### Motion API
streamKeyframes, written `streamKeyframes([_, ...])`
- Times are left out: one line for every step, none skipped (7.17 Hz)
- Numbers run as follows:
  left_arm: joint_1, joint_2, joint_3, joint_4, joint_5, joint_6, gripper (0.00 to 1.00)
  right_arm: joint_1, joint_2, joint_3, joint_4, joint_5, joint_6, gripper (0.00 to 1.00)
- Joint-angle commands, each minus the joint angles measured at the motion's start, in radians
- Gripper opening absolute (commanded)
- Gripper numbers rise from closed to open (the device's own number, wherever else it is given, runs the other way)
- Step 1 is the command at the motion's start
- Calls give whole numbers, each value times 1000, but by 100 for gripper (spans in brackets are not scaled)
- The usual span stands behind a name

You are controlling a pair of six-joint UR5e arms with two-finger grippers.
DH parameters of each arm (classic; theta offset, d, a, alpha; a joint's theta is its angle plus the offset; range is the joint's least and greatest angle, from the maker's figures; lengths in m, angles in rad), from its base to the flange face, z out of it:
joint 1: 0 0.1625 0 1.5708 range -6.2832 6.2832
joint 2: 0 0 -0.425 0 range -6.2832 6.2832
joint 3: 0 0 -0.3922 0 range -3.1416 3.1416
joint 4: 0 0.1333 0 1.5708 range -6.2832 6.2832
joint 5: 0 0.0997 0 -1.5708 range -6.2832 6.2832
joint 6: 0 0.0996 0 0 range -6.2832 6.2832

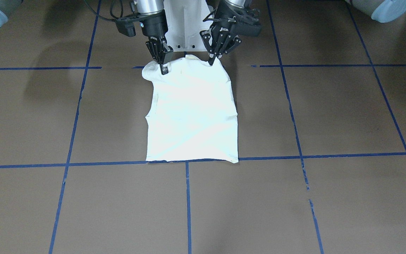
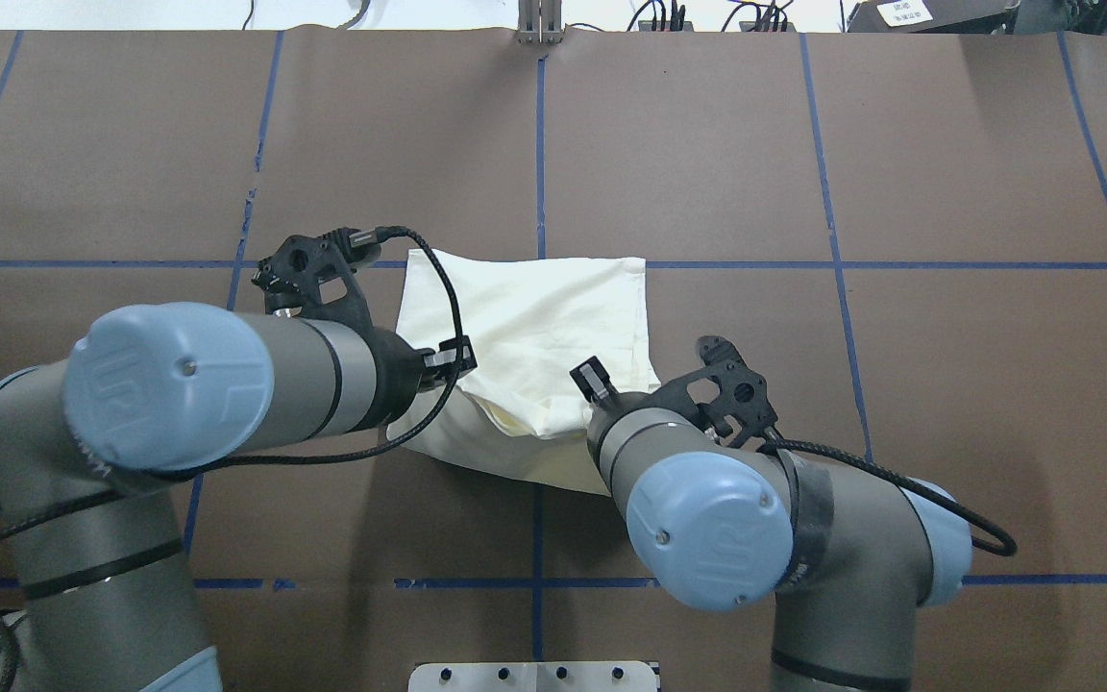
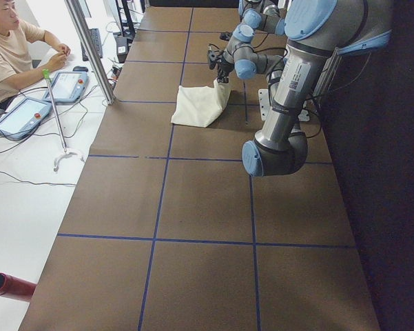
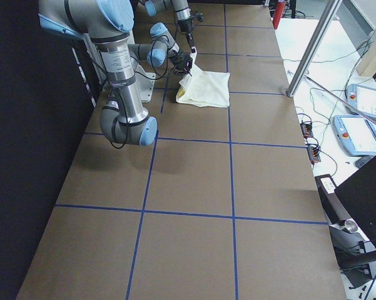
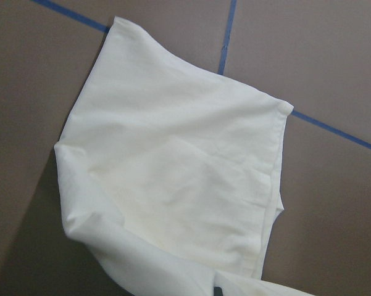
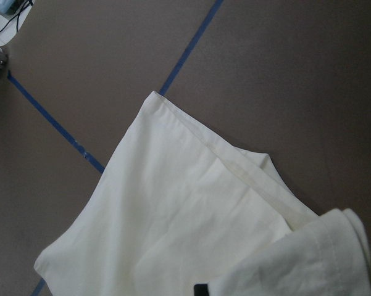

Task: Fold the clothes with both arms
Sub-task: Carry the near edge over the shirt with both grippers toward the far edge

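Centrally, the cream T-shirt (image 1: 192, 116) is laid folded, plain side up, on the brown desk (image 1: 330, 113), far hem along a blue tape line (image 1: 330, 155). Its robot-side edge is pinched and raised by the left fingers (image 1: 211, 61) and right fingers (image 1: 164, 67), both closed on cloth.

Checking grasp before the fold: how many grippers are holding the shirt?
2. The left gripper pinches one robot-side corner of the shirt; the right gripper pinches the other.

1 T-shirt (image 1: 192, 113), 2 arms (image 2: 323, 375), 1 pers. (image 3: 14, 58), 2 pendants (image 3: 67, 84).
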Motion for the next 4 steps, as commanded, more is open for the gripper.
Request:
streamKeyframes([-71,-68,153,-33,-1,54,0,91,56,-189,127,22,-67,0])
streamKeyframes([-89,-73,229,-99,-1,71,0,131,97,-287,166,62,-86,0])
streamKeyframes([-106,-79,316,-163,1,94,0,157,139,-376,192,79,-106,0])
streamKeyframes([-118,-93,390,-209,2,114,0,169,154,-445,249,88,-121,0])
